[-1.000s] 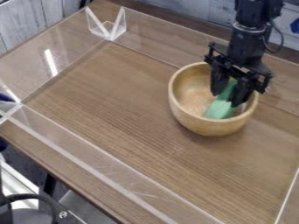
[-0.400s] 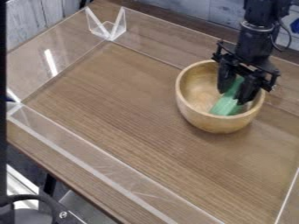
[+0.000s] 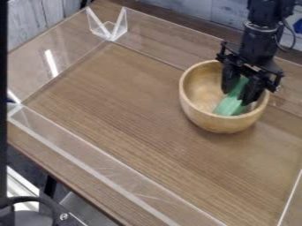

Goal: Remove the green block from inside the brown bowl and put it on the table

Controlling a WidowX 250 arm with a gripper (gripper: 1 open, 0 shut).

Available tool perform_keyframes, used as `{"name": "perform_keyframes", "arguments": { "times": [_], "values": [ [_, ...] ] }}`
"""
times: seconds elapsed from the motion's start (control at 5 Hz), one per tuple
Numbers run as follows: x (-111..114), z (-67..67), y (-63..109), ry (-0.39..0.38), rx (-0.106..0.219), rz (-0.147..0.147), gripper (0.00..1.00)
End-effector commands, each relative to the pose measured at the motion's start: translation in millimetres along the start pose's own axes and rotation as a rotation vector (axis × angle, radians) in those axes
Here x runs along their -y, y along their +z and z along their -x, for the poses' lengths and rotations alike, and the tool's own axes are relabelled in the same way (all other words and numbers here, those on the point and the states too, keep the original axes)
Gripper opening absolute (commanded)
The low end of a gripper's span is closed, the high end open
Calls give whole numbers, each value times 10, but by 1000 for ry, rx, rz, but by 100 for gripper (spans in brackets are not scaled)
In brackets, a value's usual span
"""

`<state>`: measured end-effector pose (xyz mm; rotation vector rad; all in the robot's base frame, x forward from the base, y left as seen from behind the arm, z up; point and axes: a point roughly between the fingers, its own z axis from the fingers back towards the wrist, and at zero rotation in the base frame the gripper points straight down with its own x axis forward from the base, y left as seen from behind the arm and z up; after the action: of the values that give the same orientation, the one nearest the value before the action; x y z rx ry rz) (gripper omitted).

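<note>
The brown bowl (image 3: 196, 113) stands on the table (image 3: 106, 106) at the right. Inside it the green block (image 3: 229, 107) leans tilted, its lower end on the bowl's floor and its upper end between the fingers. My black gripper (image 3: 243, 94) reaches straight down into the bowl and is shut on the green block's upper part. The fingers hide the top of the block.
Low clear acrylic walls (image 3: 71, 154) run around the tabletop. A clear bracket (image 3: 106, 24) stands at the far corner. The bowl sits close to the back wall, with wide bare wood to its left and front.
The bowl, with the gripper and block in it, has shifted slightly to the right. The grip on the block looks the same.
</note>
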<state>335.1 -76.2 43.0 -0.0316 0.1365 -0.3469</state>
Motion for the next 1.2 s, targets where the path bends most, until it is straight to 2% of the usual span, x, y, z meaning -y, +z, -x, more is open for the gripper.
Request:
{"name": "perform_keyframes", "arguments": {
  "times": [0.0, 0.8, 1.0],
  "values": [
    [20, 7, -138, -21, -12, 1, 0],
    [-181, 181, 112, 30, 39, -2, 0],
    [-280, 300, 217, 70, 60, -7, 0]
  ]
}}
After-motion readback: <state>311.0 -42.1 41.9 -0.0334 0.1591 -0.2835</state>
